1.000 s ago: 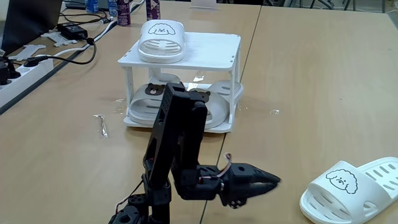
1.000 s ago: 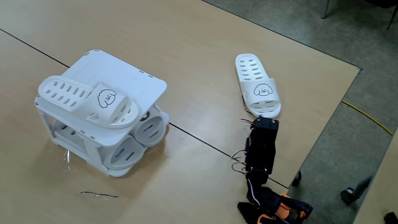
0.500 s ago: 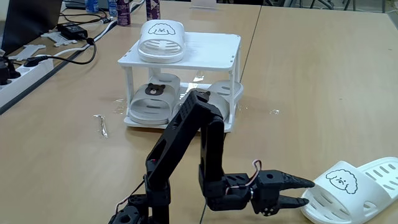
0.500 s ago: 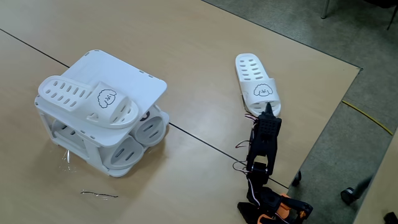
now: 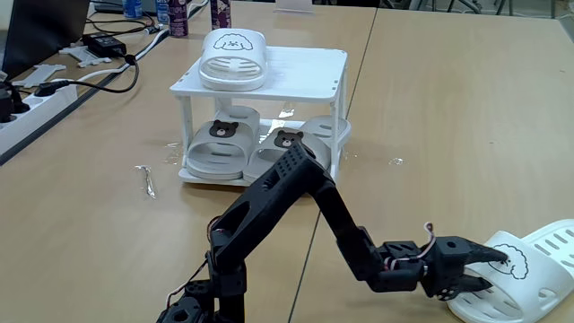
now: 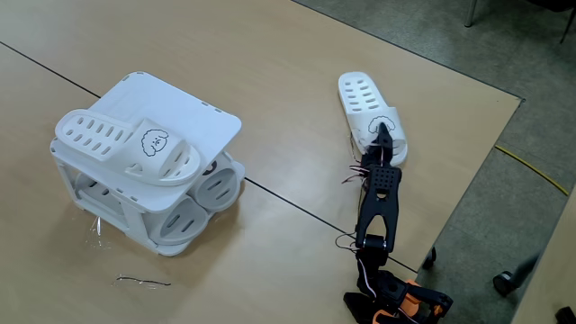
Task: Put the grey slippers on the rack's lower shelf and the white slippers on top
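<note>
On the far left of the wooden table (image 5: 448,117) stood the rack (image 5: 309,76), one of the white slippers (image 5: 233,58) on its slotted top, the grey slippers (image 5: 218,148) on the glossy lower shelf (image 5: 215,177). Open tabletop lay between. At the near right edge, the gripper (image 5: 489,269) had its fingers apart around the strap of the other white slipper (image 6: 364,101).

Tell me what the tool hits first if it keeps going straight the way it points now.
The tool would meet the strap of the white slipper on the table; its tips already look at or over that strap, though exact depth is unclear.
</note>
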Controlling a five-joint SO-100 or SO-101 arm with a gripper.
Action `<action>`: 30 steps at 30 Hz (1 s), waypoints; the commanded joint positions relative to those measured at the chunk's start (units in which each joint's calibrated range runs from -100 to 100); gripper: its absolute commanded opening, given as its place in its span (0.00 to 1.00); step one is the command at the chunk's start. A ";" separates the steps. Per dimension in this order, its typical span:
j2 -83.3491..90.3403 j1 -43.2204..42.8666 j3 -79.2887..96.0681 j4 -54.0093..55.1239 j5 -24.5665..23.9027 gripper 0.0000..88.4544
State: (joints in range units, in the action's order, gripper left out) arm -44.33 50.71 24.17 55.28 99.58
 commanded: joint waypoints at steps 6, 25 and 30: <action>-8.55 -2.36 -33.51 -13.69 0.42 0.23; 18.79 -2.11 -46.32 -46.56 0.42 0.01; 31.84 -2.11 -46.32 -59.33 0.42 0.01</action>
State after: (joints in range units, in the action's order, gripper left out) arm -30.06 48.09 -16.35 3.18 99.58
